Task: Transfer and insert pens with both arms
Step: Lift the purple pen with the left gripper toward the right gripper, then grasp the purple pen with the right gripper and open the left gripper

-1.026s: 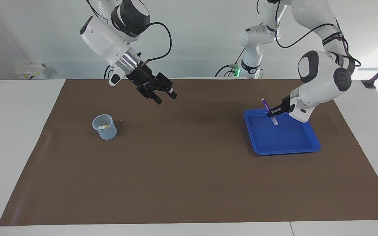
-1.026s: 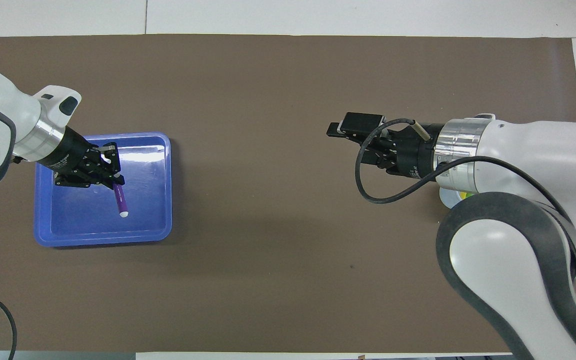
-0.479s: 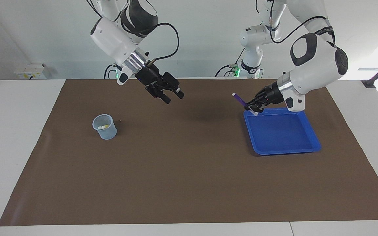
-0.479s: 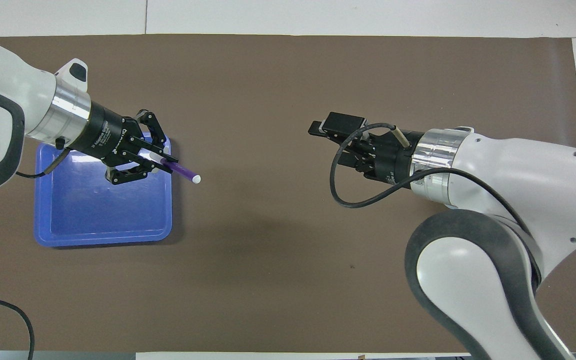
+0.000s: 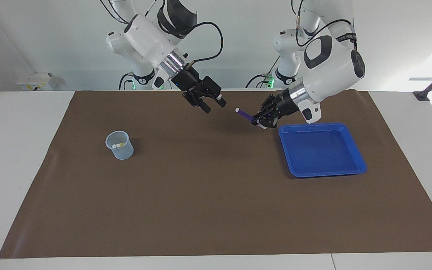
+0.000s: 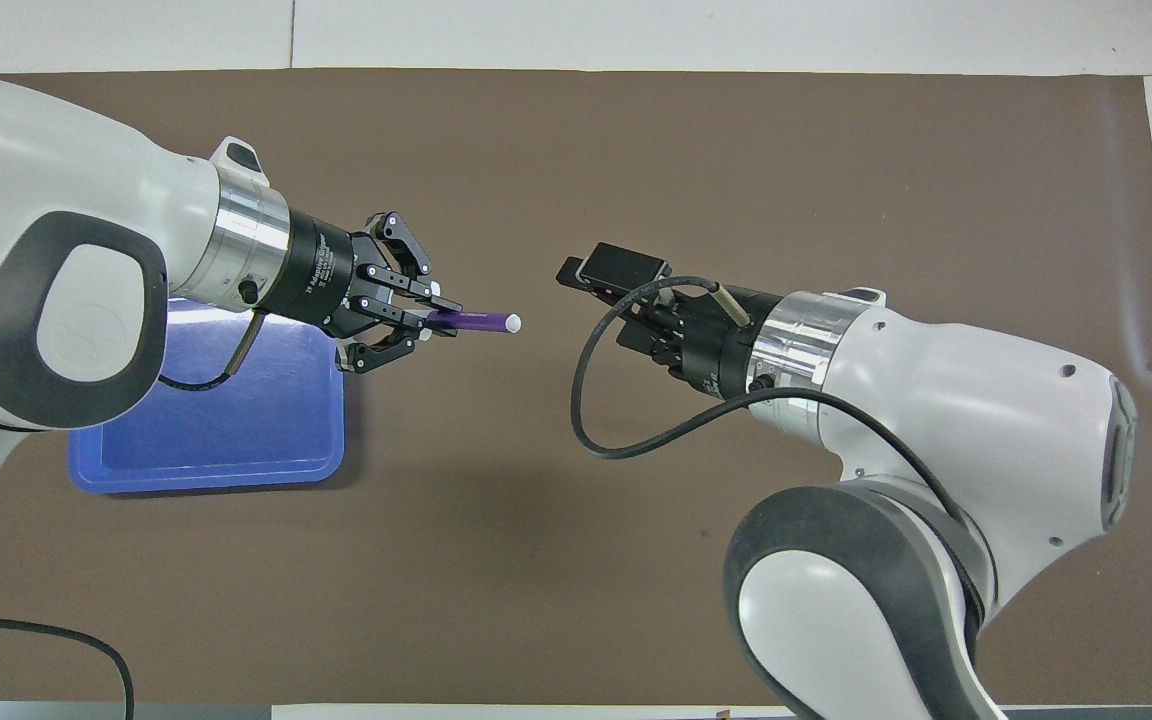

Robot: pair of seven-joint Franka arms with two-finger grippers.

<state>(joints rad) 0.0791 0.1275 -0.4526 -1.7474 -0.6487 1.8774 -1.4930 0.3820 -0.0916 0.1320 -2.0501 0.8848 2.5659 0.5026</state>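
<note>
My left gripper [image 5: 261, 120] is shut on the purple pen [image 5: 243, 113] and holds it in the air over the brown mat, just off the blue tray's [image 5: 284, 150] edge. The pen lies nearly level, its pale end pointing at my right gripper [image 5: 213, 105]. That gripper is open and empty, raised over the mat's middle, a short gap from the pen's tip. In the overhead view the pen [image 6: 481, 322] sticks out of the left gripper [image 6: 433, 326] toward the right gripper [image 6: 588, 288]. Two pale pen ends [image 5: 116, 145] show inside a clear cup [image 5: 119, 145]; their colours are hard to tell.
The blue tray [image 6: 206, 440] holds nothing and lies toward the left arm's end. The clear cup stands toward the right arm's end; in the overhead view the right arm hides it. A brown mat [image 5: 208, 202] covers the table.
The left gripper has lifted the purple pen out of the tray, tipped it level and carried it toward the table's middle. The right gripper has moved toward it, still open.
</note>
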